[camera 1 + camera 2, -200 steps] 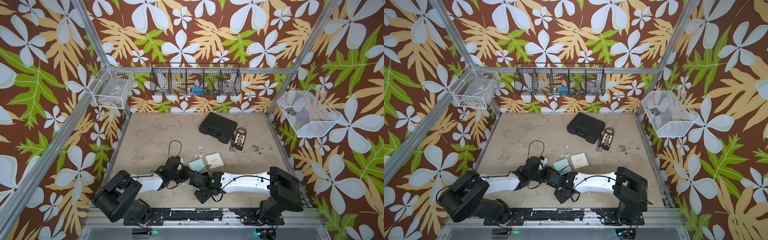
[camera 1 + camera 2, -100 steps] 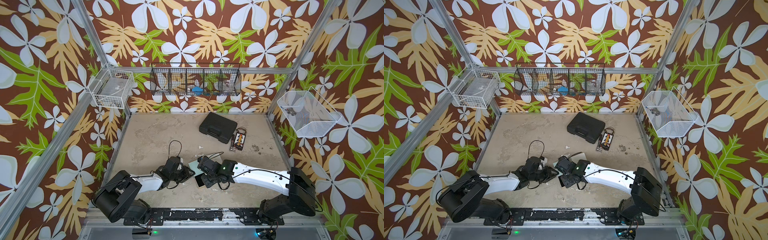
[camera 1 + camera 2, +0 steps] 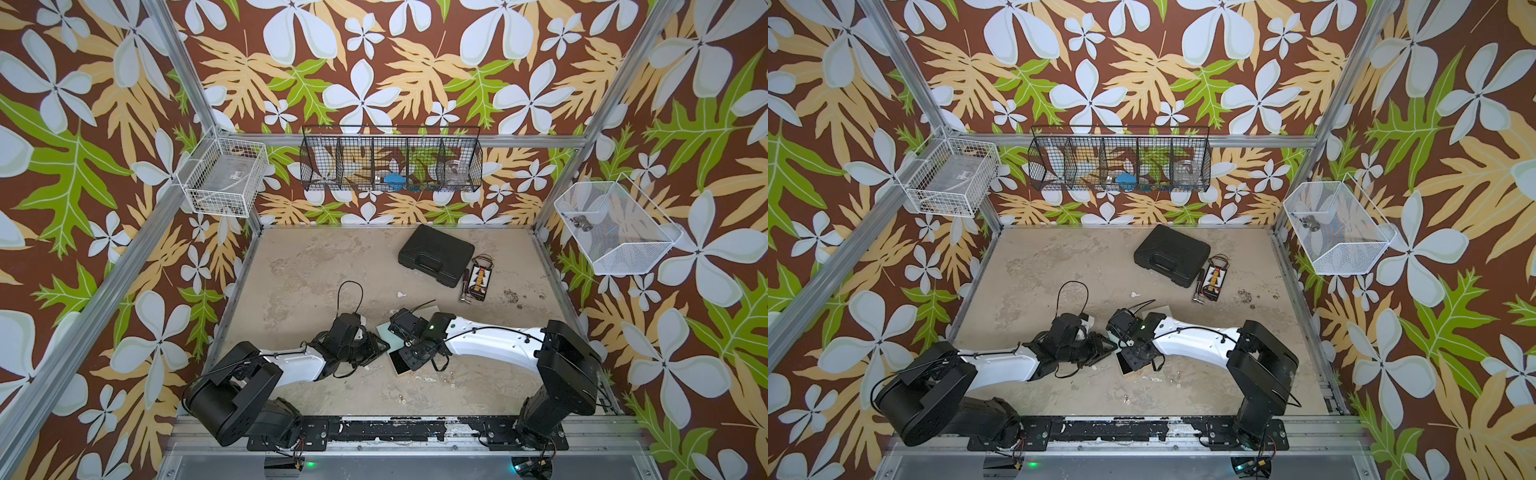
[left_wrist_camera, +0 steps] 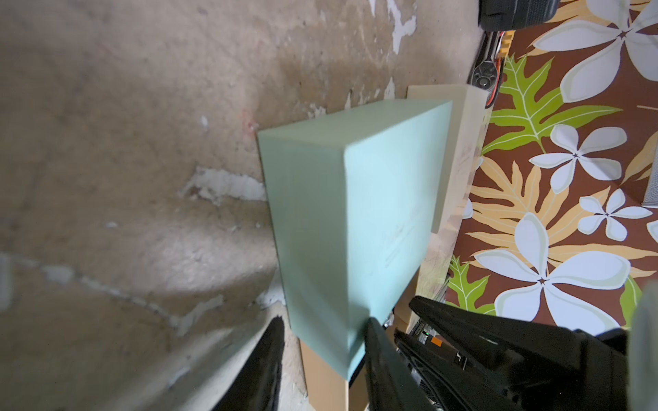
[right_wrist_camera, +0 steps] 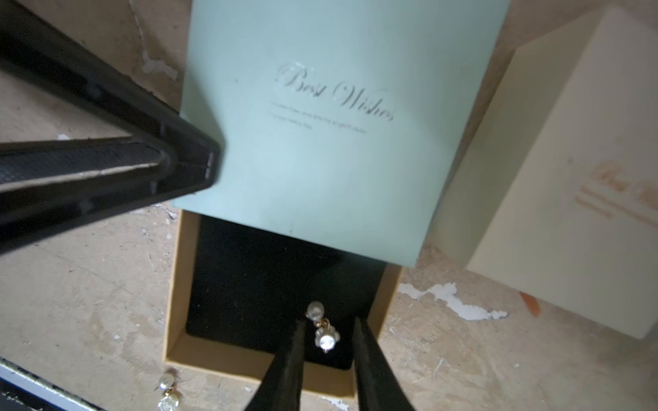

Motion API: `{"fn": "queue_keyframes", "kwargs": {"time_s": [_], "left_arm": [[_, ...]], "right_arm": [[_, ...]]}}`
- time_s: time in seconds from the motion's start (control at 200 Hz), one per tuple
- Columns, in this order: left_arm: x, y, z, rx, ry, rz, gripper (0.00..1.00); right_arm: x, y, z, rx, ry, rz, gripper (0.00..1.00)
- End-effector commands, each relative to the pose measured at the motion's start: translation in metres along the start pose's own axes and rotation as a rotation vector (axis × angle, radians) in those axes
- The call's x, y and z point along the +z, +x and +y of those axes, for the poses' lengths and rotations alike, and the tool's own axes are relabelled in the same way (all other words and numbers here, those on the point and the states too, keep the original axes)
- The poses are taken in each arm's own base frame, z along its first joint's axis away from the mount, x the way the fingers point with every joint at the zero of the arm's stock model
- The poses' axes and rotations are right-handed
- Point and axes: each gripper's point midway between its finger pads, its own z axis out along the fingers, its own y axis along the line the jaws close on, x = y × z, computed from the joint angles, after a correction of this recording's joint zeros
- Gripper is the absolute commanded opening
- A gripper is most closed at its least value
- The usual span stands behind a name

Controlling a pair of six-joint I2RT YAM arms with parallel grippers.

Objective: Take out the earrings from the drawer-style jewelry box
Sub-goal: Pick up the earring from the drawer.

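In a top view, we see both arms at the box (image 3: 385,333). Left wrist: our left gripper (image 4: 324,320) clamps it. Right wrist: one earring (image 5: 167,393) lies on the table (image 5: 89,302); the second earring (image 5: 322,332) sits in the drawer (image 5: 249,363), between the spread jaws of our right gripper (image 5: 329,320).

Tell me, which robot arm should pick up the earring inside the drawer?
Probably the right. The right end effector hangs over the open drawer, the earring between its open jaws. The left end effector is clamped on the mint box, steadying it.

Open jewelry box (image 3: 384,334) beneath right arm (image 3: 490,347)
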Motion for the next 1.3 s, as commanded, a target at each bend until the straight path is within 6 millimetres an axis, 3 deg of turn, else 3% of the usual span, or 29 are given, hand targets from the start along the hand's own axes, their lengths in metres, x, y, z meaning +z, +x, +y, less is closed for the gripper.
{"fn": "queue_keyframes", "kwargs": {"time_s": [0.0,0.48,0.826,0.901,1.291], "left_arm": [[-0.001,-0.002,0.000,0.013,-0.003,-0.013,0.39],[0.000,-0.001,0.000,0.012,-0.004,-0.010,0.39],[0.000,-0.001,0.001,0.014,-0.005,-0.010,0.39],[0.000,-0.001,0.001,0.014,-0.007,-0.008,0.39],[0.002,-0.001,0.001,0.017,-0.010,-0.005,0.39]], "right_arm": [[0.001,-0.002,0.002,-0.018,-0.011,0.001,0.28],[0.015,0.000,-0.002,-0.020,0.000,0.025,0.25],[0.020,-0.001,0.000,-0.010,-0.006,0.033,0.13],[0.019,-0.002,0.001,-0.007,-0.010,0.028,0.09],[-0.002,-0.008,0.001,0.025,-0.026,-0.008,0.09]]}}
